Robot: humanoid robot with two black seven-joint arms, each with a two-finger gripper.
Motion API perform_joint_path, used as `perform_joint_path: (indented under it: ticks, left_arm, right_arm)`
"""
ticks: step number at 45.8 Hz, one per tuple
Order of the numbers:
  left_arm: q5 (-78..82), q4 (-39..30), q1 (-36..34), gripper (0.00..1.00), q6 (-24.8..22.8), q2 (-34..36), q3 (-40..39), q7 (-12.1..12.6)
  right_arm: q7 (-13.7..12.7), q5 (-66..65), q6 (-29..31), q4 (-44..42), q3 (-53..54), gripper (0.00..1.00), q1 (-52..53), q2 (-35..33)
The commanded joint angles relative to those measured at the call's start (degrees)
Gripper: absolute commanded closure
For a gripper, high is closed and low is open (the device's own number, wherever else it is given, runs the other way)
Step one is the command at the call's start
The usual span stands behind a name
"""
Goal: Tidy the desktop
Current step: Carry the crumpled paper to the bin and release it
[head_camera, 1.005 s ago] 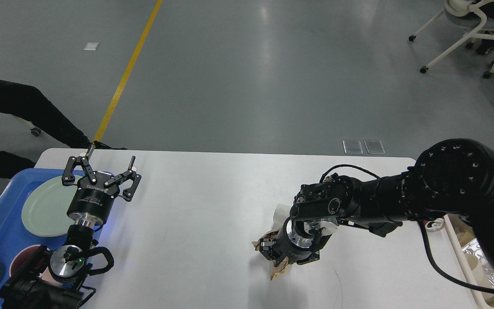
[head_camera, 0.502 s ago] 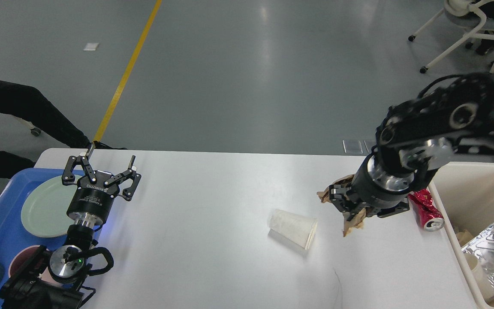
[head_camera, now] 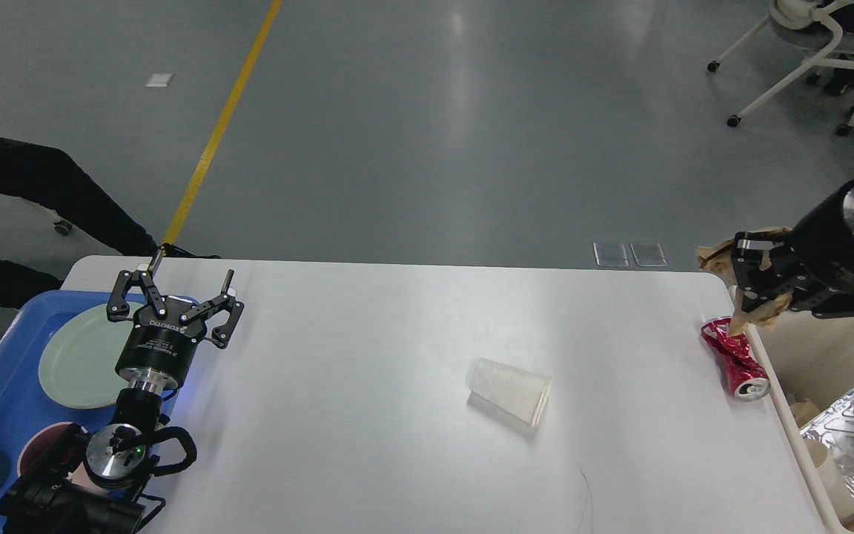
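Two claws above the desktop (head_camera: pixel 368 445): left (head_camera: pixel 173 295) spread, right (head_camera: pixel 752 285) clamping crumpled paper (head_camera: pixel 757 309).

A clear plastic cup (head_camera: pixel 508 391) lies on its side; a crushed red can (head_camera: pixel 735 359) lies beside the beige bin (head_camera: pixel 835 356).

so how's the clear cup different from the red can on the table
The clear cup is translucent and keeps its tapered shape; the red can is shiny, opaque and crushed. The cup lies near the middle of the desktop, with bare surface all round it; the can lies at the right edge, against the beige bin. The cup looks wider than the can. Both lie on their sides, and neither is gripped.
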Motion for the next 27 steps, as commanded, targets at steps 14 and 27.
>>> perform_joint_path:
  ticks: [14,27]
  left_arm:
    - [0.0,0.0,0.0,0.03,0.0,0.0,0.0,0.0]
    - [0.0,0.0,0.0,0.03,0.0,0.0,0.0,0.0]
  right_arm:
    - [-0.2,-4.2,-13.8,-28.2,2.4,1.00,-33.5,-19.8]
    - [-0.2,-4.2,-16.7,-59.2,24.2,1.00,-72.2,-19.6]
